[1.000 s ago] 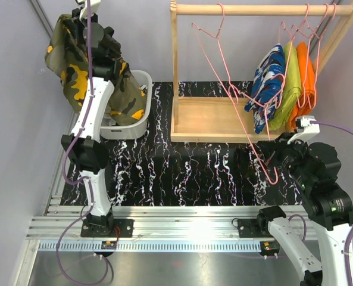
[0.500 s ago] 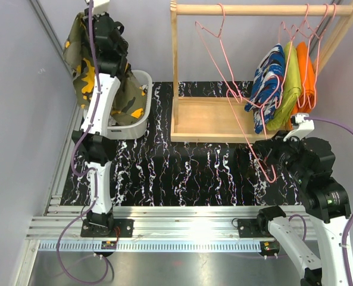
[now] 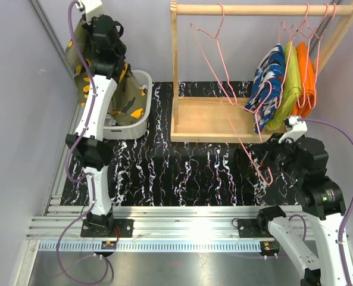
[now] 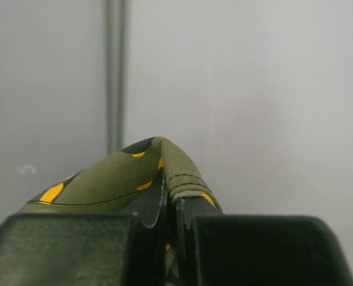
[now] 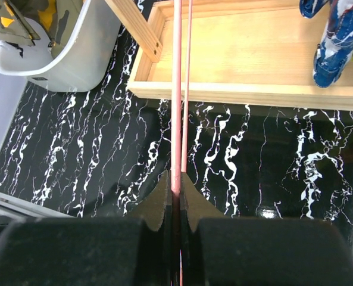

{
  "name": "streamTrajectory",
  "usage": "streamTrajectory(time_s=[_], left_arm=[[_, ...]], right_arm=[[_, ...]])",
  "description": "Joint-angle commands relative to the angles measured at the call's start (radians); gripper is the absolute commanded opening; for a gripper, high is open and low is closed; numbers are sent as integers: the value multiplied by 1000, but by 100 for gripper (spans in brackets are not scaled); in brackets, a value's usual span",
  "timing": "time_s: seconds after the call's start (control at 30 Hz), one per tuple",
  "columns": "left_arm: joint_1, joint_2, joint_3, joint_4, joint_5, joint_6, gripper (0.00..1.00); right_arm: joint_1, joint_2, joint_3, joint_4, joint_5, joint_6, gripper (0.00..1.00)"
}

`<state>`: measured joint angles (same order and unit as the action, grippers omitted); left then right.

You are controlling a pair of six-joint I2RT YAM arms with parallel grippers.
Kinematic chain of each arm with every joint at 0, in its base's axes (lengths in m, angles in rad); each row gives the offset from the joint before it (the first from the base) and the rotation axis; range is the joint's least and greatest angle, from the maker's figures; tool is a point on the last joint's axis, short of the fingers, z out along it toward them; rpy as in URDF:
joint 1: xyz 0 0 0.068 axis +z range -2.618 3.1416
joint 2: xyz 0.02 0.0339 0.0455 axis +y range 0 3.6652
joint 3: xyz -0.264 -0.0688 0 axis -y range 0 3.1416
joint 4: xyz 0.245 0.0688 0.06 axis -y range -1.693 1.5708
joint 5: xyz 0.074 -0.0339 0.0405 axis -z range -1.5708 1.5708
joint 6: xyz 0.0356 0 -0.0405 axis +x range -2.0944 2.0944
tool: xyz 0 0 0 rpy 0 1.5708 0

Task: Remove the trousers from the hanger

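Observation:
My left gripper (image 4: 171,199) is shut on a fold of the olive camouflage trousers (image 4: 111,179). It holds them high at the back left, and the cloth (image 3: 128,98) hangs down into the white basket (image 3: 141,122). My right gripper (image 5: 176,185) is shut on the lower wire of an empty pink hanger (image 5: 177,89). That hanger (image 3: 224,89) is off the wooden rail (image 3: 259,9). The blue white-red print trousers (image 3: 266,83) hang on another hanger at the rail's right. The black-white-grey trousers are out of view.
A lime-green garment (image 3: 290,83) and an orange garment (image 3: 307,77) hang beside the blue trousers. The wooden rack's tray base (image 3: 200,128) sits on the black marbled mat (image 3: 182,173). Grey walls stand close on the left and at the back.
My left arm has swung the camouflage trousers from the far left towards the basket. My right gripper has shifted slightly down with the hanger.

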<state>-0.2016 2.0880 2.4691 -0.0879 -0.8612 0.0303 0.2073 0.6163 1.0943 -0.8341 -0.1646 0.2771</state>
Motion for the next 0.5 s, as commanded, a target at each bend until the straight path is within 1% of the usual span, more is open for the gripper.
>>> streamTrajectory(time_s=[0.0, 0.07, 0.13, 0.17, 0.27, 0.3, 0.33, 0.4, 0.47], left_arm=[[-79, -11, 137, 56, 94, -148, 0], [-88, 13, 149, 51, 117, -208, 0], [-97, 1, 113, 57, 137, -234, 0], [-102, -23, 35, 120, 149, -227, 0], [-104, -52, -56, 180, 197, -237, 0], [-104, -62, -102, 227, 205, -225, 0], [-104, -71, -146, 267, 223, -169, 0], [-98, -100, -253, 370, 225, -132, 0], [-90, -126, -306, 378, 196, -124, 0]], right_arm=[[-3, -9, 12, 55, -30, 7, 0], [-3, -16, 16, 50, -32, 8, 0], [-3, -21, 15, 50, -36, 10, 0], [-3, -23, 12, 52, -45, 10, 0], [-3, -33, -5, 62, -59, 14, 0], [-2, -35, -10, 64, -64, 19, 0], [-3, -38, -11, 70, -69, 20, 0], [-3, -39, -11, 70, -85, 22, 0], [-3, -44, -11, 72, -90, 24, 0]])
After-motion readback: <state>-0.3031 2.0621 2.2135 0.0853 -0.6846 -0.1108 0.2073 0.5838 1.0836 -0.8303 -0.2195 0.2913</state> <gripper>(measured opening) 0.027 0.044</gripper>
